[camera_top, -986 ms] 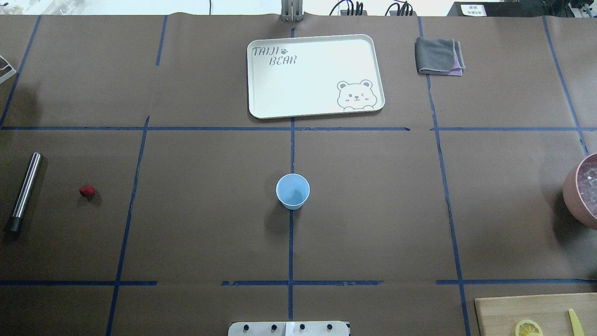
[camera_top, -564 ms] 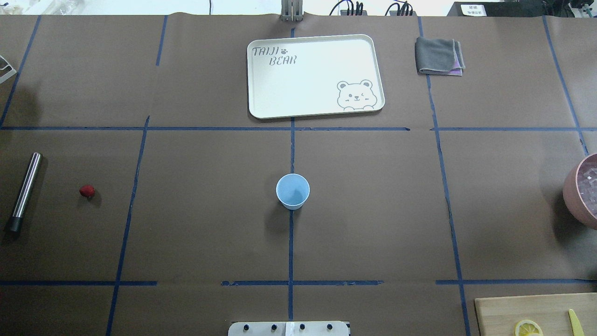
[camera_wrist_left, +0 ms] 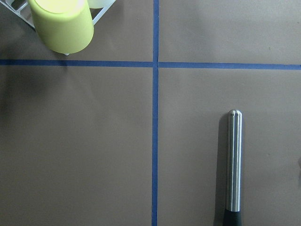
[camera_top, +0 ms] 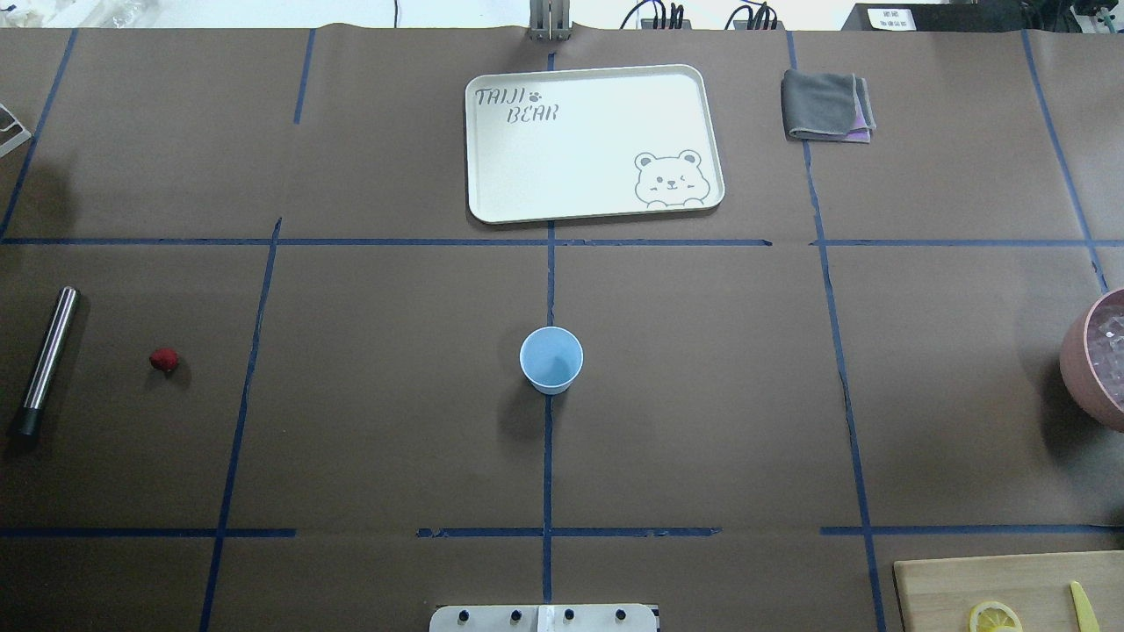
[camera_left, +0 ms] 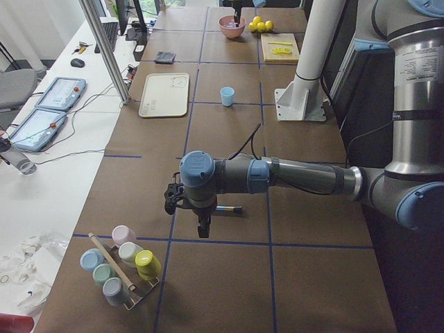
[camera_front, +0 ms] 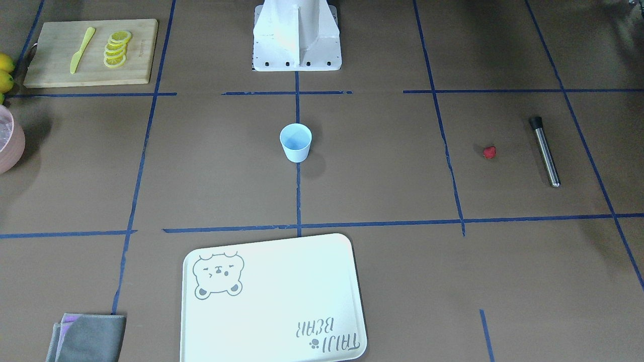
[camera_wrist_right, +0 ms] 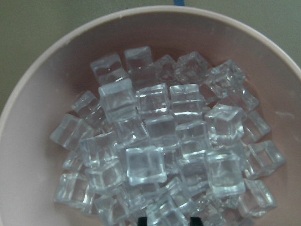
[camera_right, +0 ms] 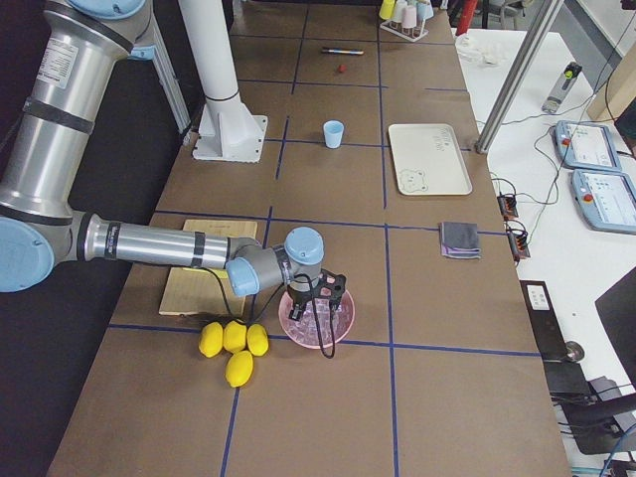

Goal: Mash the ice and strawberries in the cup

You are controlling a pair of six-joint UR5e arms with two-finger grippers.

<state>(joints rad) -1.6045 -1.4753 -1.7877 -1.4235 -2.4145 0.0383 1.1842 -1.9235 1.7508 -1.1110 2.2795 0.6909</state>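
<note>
Presently, the cup (camera_top: pixel 551 359) stands upright at mid-counter (camera_top: pixel 395 395), on a blue tape line, well apart from everything else. Its inside shows plain pale blue.

The strawberry (camera_top: pixel 163 359) lies on the counter far to the left in the overhead view. A steel rod (camera_top: pixel 46 360) with a black end lies just left of it, not touching.

The ice (camera_wrist_right: pixel 155 141) is heaped as clear cubes in a pink bowl (camera_wrist_right: pixel 28 179) at the counter's right edge.

Left hand (camera_left: pixel 202 229): it hangs well above the counter beside the rod, pointing down. Its wrist camera looks onto the rod's rounded steel tip. I cannot tell whether it is clenched or released, and nothing shows in its grip.

Right hand (camera_right: pixel 301 306): it hangs over the pink bowl, pointing down at the ice. It is half open and closing; I cannot tell whether it touches the cubes.

Other items:
- A white tray (camera_top: pixel 492 175) with a bear print lies on the far side, past the cup.
- A folded grey cloth (camera_top: pixel 825 105) lies right of the tray.
- A wooden board (camera_front: pixel 50 50) at the near right corner carries lemon slices (camera_front: pixel 116 49) and a yellow knife (camera_front: pixel 82 49).
- Four whole lemons (camera_right: pixel 232 343) sit beside the bowl.
- A rack of pastel cups (camera_left: pixel 121 267) sits at the counter's left end.
</note>
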